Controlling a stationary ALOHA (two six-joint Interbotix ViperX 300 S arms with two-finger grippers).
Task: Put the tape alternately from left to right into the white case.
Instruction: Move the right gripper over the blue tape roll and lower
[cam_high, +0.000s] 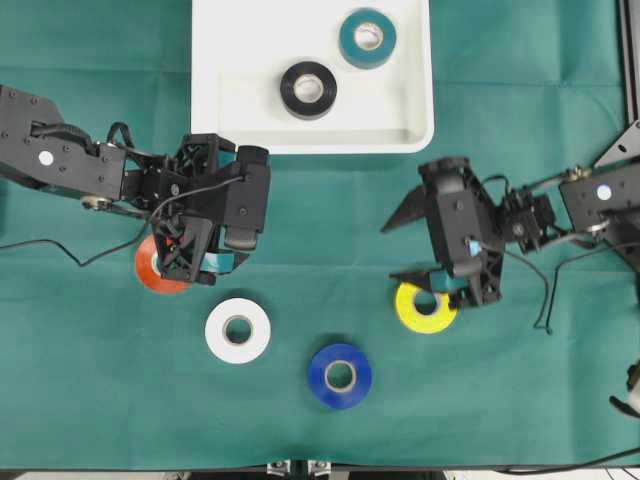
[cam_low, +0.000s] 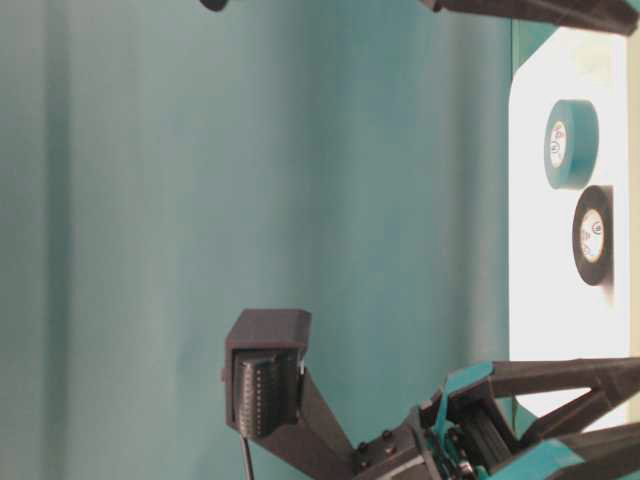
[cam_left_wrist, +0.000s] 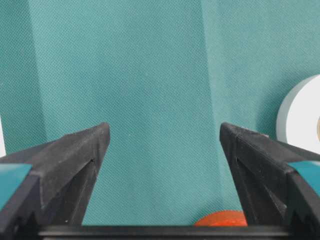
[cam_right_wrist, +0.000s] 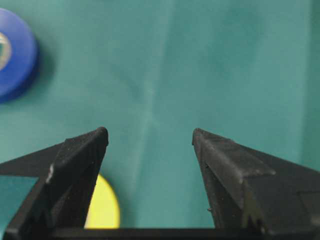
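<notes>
- Black fingers of the left gripper (cam_left_wrist: 165, 150) fill the left wrist view, spread wide with nothing between them; a sliver of the orange tape roll (cam_left_wrist: 220, 219) shows below, likely a later pick.
- Right wrist view: the right gripper (cam_right_wrist: 150, 137) is likewise spread and empty above the yellow tape roll (cam_right_wrist: 104, 210).
- Overhead, the glossy white rectangular plastic case (cam_high: 225, 110) sits at the top, holding a black tape roll (cam_high: 308, 90) and a teal tape roll (cam_high: 367, 38).
- White tape roll (cam_high: 238, 330) and blue tape roll (cam_high: 340, 375) wait on the green cloth (cam_high: 520, 400).
</notes>
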